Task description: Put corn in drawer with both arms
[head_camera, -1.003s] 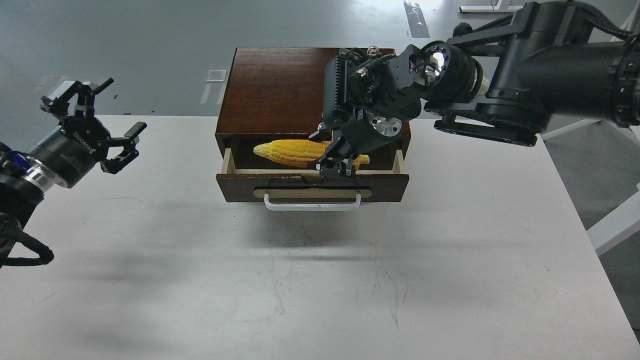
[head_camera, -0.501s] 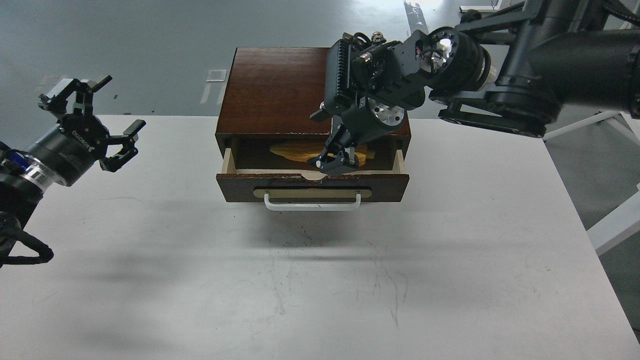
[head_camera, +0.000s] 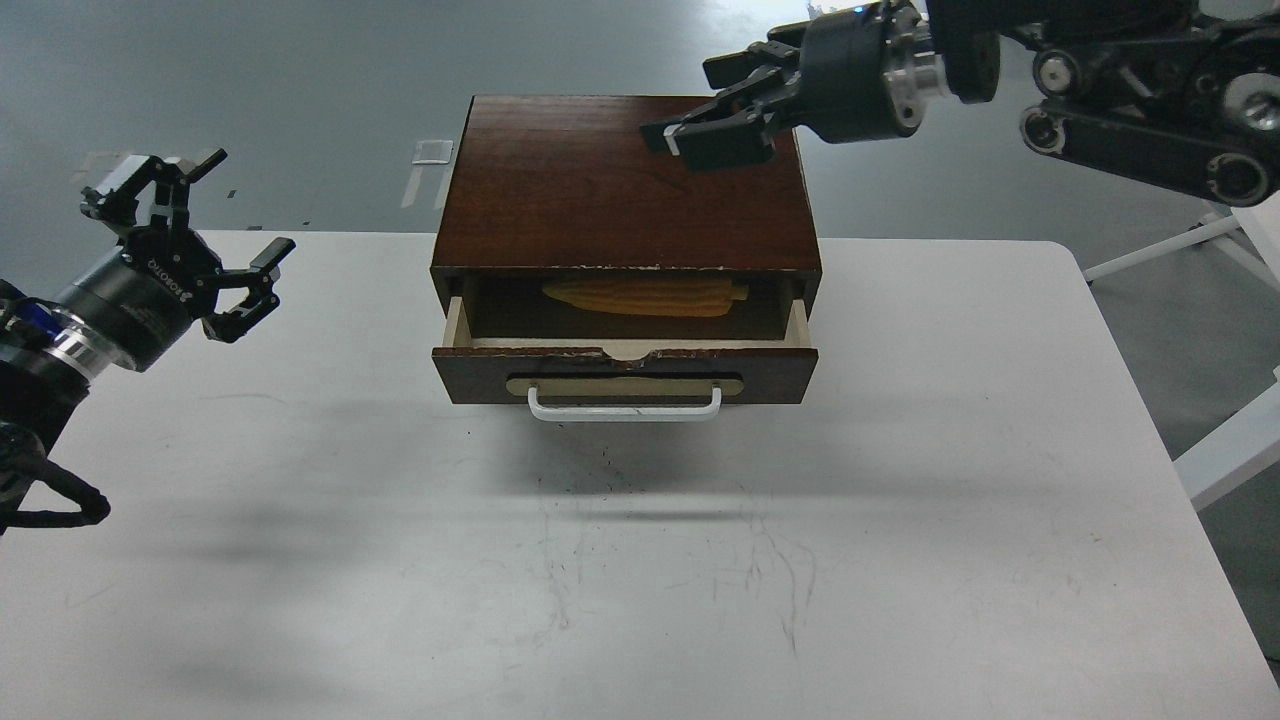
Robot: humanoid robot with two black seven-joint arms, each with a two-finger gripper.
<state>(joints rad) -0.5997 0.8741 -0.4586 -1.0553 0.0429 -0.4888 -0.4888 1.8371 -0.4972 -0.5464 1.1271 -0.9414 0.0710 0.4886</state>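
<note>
The yellow corn [head_camera: 645,296] lies lengthwise inside the open drawer [head_camera: 625,372], in shadow near the back. The drawer has a dark brown front with a white bar handle [head_camera: 624,405] and a chipped top edge. It belongs to a brown wooden box [head_camera: 620,185]. My right gripper [head_camera: 700,130] hovers over the box's back right top, fingers spread, empty. My left gripper [head_camera: 205,240] is open and empty above the table's left side, well left of the box.
The white table [head_camera: 640,540] spreads in front of the box, with scuff marks near the middle. Its right edge and a white frame [head_camera: 1235,440] lie to the far right. Grey floor lies behind the box.
My right gripper has let go of the corn and lifted out of the drawer, up and back to above the box top. The corn now rests in the drawer. The left arm has barely moved.
</note>
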